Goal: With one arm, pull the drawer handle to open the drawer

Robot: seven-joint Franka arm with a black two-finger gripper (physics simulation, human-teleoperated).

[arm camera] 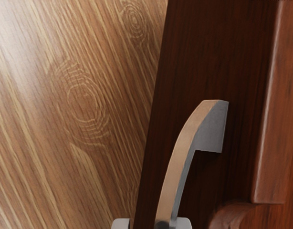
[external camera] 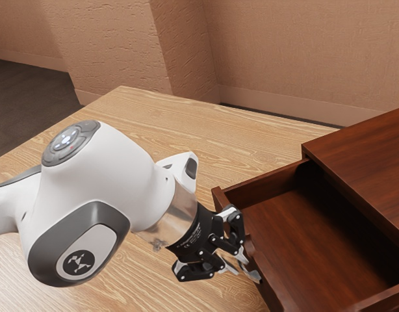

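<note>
1. The drawer [external camera: 303, 244] stands well out of the cabinet [external camera: 368, 156], with its inside bare to view. I judge the pull to be mostly done.
2. My pincer [external camera: 229, 257] is at the handle [external camera: 251, 270], low on the drawer's front, on the side facing the table [external camera: 186, 123].
3. I cannot tell whether my pincer pinches the handle or merely stands about it. The exterior view hides the contact. In the wrist view the handle [arm camera: 187, 152] curves down to the lower edge against the front [arm camera: 208, 57], and the contact is not shown there either.
4. To pull well, I should draw straight out along the drawer's run, away from the cabinet. A slanted pull could jam it in its guides.
5. I should hold my hand level with the handle, so that I do not slide along the curved bar or slip off its end.
6. I should go slowly toward the end of the travel. A hard stop could jerk the handle loose or shift the cabinet.
7. The table [arm camera: 65, 95] seems close beneath my hand, so I should not dip.
</note>
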